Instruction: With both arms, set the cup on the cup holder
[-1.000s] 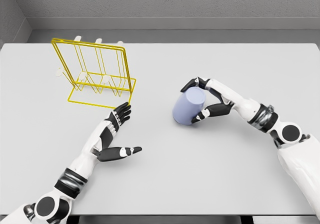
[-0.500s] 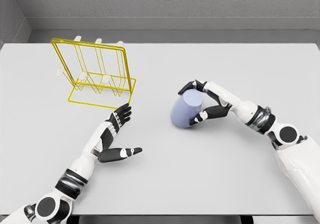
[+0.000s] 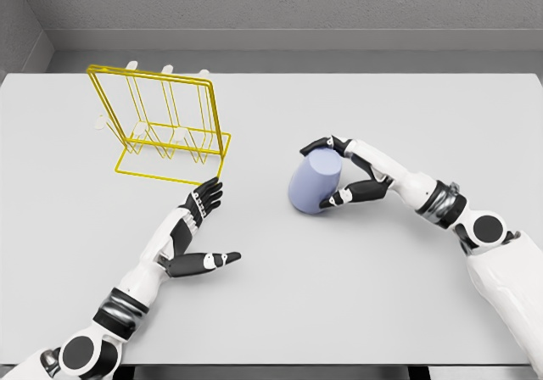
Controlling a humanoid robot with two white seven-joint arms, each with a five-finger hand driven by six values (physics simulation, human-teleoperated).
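Note:
A lavender cup (image 3: pixel 311 183) leans tilted just right of the table's middle. My right hand (image 3: pixel 335 173) is shut on it, fingers over its top and thumb under its lower side. The yellow wire cup holder (image 3: pixel 161 125) stands upright at the back left, with pale pegs along its top. My left hand (image 3: pixel 202 226) hovers open in front of the holder's near right corner, palm turned toward the cup, fingers spread and holding nothing. A clear gap separates it from the cup.
The grey table (image 3: pixel 280 312) spreads wide around both arms. A grey wall runs behind its far edge.
My right hand has carried the cup a little to the left, toward the left hand. The left arm has barely moved.

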